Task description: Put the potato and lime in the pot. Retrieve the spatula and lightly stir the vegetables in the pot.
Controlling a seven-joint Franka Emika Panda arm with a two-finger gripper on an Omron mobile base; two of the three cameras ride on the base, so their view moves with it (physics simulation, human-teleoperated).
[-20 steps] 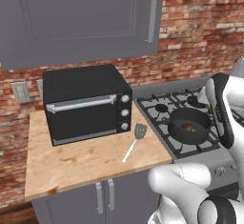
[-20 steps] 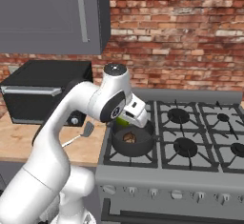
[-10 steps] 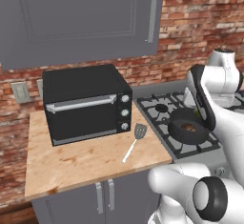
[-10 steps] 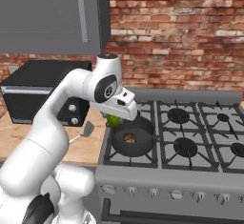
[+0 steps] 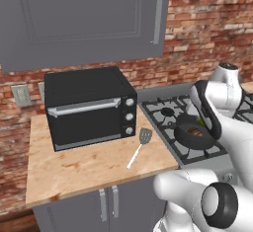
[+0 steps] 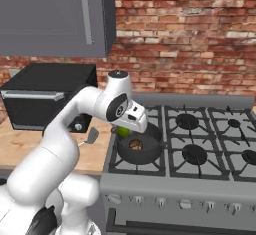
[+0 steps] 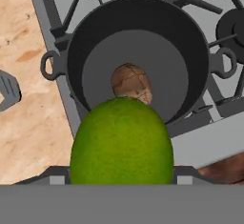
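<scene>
The lime (image 7: 121, 142), a bright green ball, fills the lower middle of the hand view, and my gripper (image 7: 121, 173) is shut on it. It hangs just above the near rim of the dark grey pot (image 7: 95, 37) on the stove's front left burner. On the pot's floor lies the brown potato (image 7: 132, 83). In the right base view the gripper (image 6: 125, 129) holds the lime (image 6: 121, 130) over the pot (image 6: 140, 151). The spatula (image 5: 138, 147) lies on the wooden counter left of the stove, its slotted head (image 7: 7, 90) close to the pot's handle.
A black toaster oven (image 5: 86, 107) stands at the back of the wooden counter (image 5: 74, 169). The stove (image 6: 200, 149) with several burners stretches to the right of the pot. Grey cabinets (image 5: 79, 19) hang above, against a brick wall.
The arm has swung its upper links over, and the hand with the lime has shifted slightly left and lower, closer to the pot. The potato and spatula have stayed put.
</scene>
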